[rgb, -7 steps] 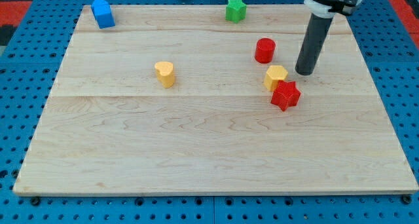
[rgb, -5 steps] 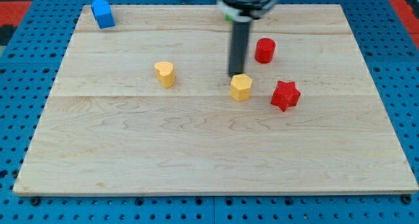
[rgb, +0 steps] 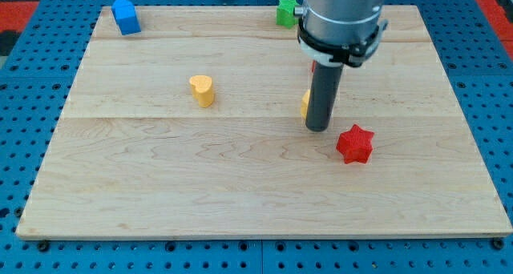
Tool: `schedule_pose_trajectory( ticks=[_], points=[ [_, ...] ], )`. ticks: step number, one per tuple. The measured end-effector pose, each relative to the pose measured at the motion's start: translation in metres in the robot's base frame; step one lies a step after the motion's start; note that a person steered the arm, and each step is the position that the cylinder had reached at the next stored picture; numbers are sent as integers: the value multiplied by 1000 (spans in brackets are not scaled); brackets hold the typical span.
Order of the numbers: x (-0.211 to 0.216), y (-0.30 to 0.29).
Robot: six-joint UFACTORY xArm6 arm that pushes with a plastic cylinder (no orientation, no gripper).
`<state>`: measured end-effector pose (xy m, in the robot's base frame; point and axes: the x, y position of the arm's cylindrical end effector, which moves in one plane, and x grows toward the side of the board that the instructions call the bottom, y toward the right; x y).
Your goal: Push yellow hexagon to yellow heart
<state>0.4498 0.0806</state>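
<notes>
Single view: high front angle, looking down over whole wooden board (rgb: 240, 186).

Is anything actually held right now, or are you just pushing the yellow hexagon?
Nothing is held; I have no pincer. My tip rests on the board in front of the yellow hexagon, hiding most of it, so contact cannot be told. The yellow heart sits apart toward the view's left.
</notes>
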Motion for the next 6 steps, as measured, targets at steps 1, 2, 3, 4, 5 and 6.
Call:
schedule_pose_trajectory(
  ticks=[1, 2, 3, 4, 5, 6],
  points=[
    [8, 26],
    [-11, 46],
    [-15, -1],
    [-27, -58],
    [-27, -66],
    [-29, -17]
  ],
)
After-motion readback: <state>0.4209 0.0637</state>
